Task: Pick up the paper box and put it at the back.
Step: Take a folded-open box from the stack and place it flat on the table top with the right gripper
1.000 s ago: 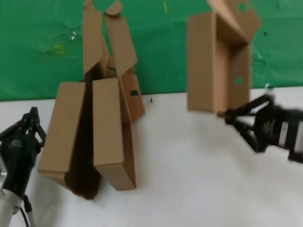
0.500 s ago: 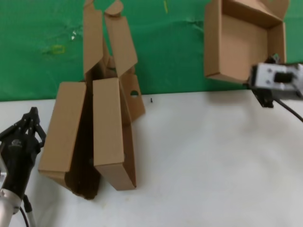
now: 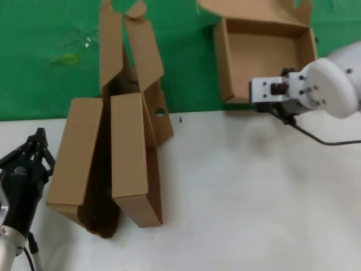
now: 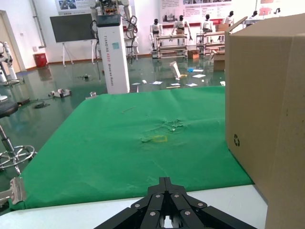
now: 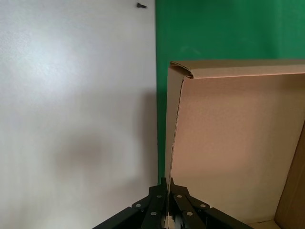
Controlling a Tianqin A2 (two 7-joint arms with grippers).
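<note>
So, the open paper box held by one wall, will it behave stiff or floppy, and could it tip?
The paper box is probably light: the right pincer carries it by one thin wall. Its tray looks fairly stiff, keeping square corners. The hinged lid seems floppy and may swing. Pinched at one edge over the green cloth, it could tilt when released.

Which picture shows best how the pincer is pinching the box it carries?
The right wrist view: the right pincer is closed on the thin wall of the paper box, seen close up. The head view shows most of the open box over the green cloth, the grip hidden. The left wrist view misses it.
</note>
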